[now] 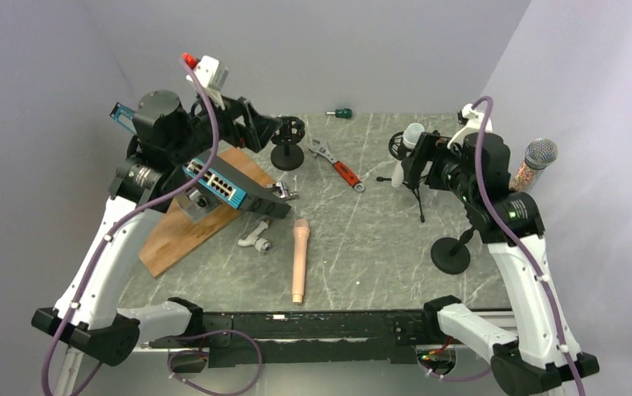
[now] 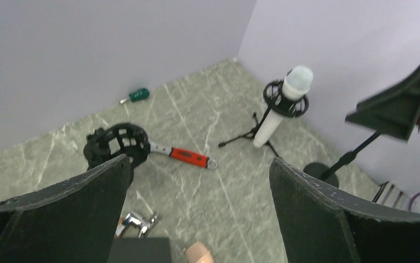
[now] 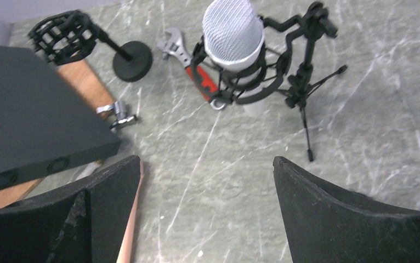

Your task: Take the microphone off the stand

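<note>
Left end effector [image 2: 199, 167] is spread wide with nothing between the fingers. It's hanging up around 11 o'clock over the surface [image 1: 362, 239], just beside an empty shock mount [image 2: 117, 142] on a little round-base stand [image 3: 132, 60]

Right end effector [image 3: 206, 164] is gaping too and holding nothing. It sits over at about 2 o'clock, looking down on the white microphone [image 3: 232, 33], close to it but not touching as far as the wrist view shows

That white microphone sits in its black shock mount [image 3: 244, 98] on the tripod stand [image 3: 305, 82], grille end up and body tilted, at roughly 1 o'clock on the surface

There's also a beige microphone [image 1: 299, 257] lying flat near the middle, toward 6 o'clock, lengthwise front to back and well apart from both arms

Other bits:
- A red-handled wrench [image 2: 188, 157] lies between the two shock mounts
- A green screwdriver [image 2: 138, 95] is by the back wall at 12 o'clock
- A network switch [image 1: 214, 181] is propped on a wooden board [image 1: 185, 231] around 9 o'clock
- A third mic with a glittery body [image 1: 535, 163] is at 3 o'clock by the right arm
</note>
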